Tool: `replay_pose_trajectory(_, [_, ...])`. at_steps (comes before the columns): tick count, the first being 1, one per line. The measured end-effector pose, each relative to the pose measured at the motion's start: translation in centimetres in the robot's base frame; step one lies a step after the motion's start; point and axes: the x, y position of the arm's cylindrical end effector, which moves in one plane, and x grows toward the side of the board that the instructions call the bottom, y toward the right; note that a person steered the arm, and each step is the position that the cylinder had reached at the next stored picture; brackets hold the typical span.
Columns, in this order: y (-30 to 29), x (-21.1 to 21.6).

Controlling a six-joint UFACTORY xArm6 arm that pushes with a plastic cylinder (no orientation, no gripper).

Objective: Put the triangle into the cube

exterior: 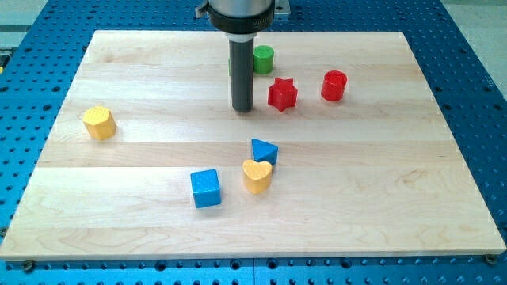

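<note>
Resting my tip point(242, 108) beside red star point(282, 94) | blue triangle point(264, 150) seemingly touching yellow heart point(257, 176)

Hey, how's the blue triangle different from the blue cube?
The blue triangle is wedge-shaped; the blue cube is boxy. The triangle touches the yellow heart; the cube stands apart. The triangle lies nearer my tip, towards the view's top. Both are blue.
</note>
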Motion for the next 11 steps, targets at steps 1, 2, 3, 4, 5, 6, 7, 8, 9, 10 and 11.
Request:
replay_pose_trajectory(1, [6.2, 0.0])
replay_pose_trajectory(2, [8.8, -0.1])
replay_pose_trajectory(3, [9.1, 0.9])
replay_pose_trajectory(4, [7.8, 3.8])
replay_pose_trajectory(5, [10.8, 8.7])
replay_pose_trajectory(6, [10.6, 12.8])
replay_pose_trajectory(7, [9.7, 8.8])
replay_pose_trajectory(8, [5.3, 9.2])
replay_pose_trajectory(9, [2.4, 11.2])
replay_pose_trajectory(10, [-0.9, 14.4])
replay_pose_trajectory(11, [-1.3, 14.2])
